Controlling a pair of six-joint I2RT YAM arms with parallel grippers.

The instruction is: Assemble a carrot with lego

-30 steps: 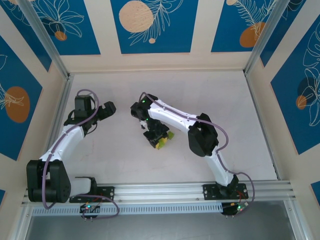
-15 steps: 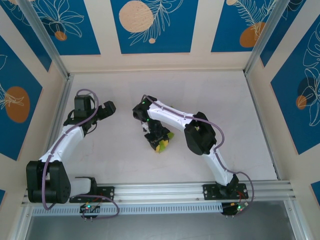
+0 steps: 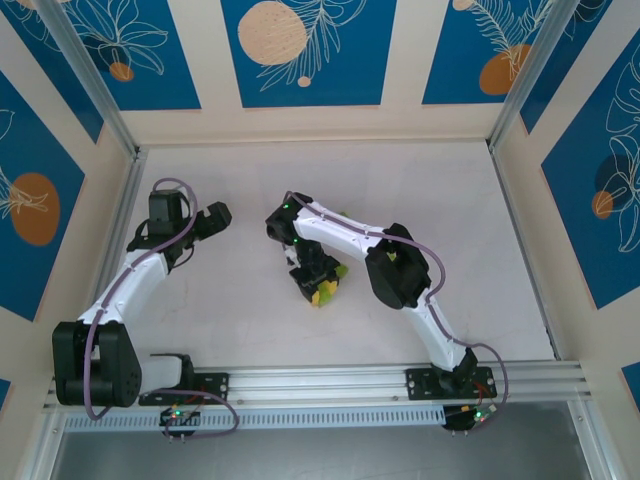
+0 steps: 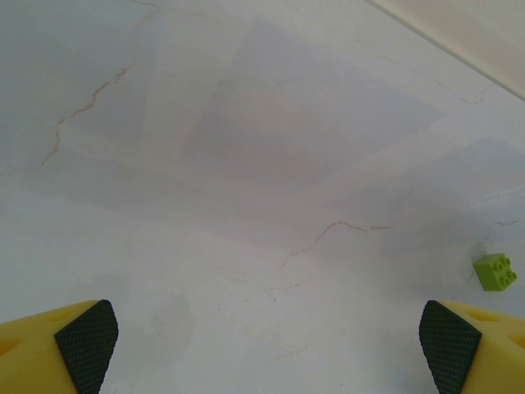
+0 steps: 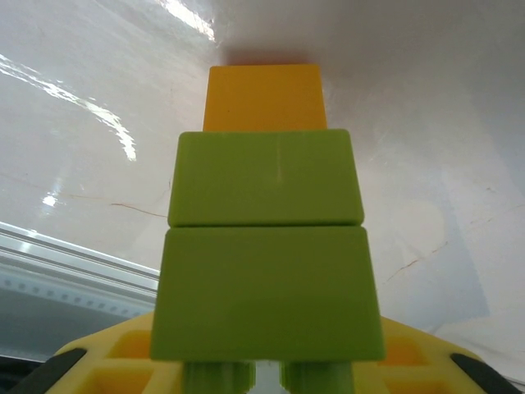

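A carrot [image 5: 267,246] of bricks is seen between the fingers of the right gripper [image 3: 320,290], low over the middle of the table [image 3: 450,220].
Two green bricks are stacked with an orange one at the far end. Whether the right jaws are clamped on it cannot be told. The left gripper [image 4: 267,345] is held wide open with nothing in it, and a loose green brick [image 4: 495,272] is seen near its right finger.

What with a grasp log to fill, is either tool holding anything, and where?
Left tool: open, nothing. Right tool: the carrot's wide green end, opposite the orange tip, sits between its fingers; whether they grip it cannot be told.
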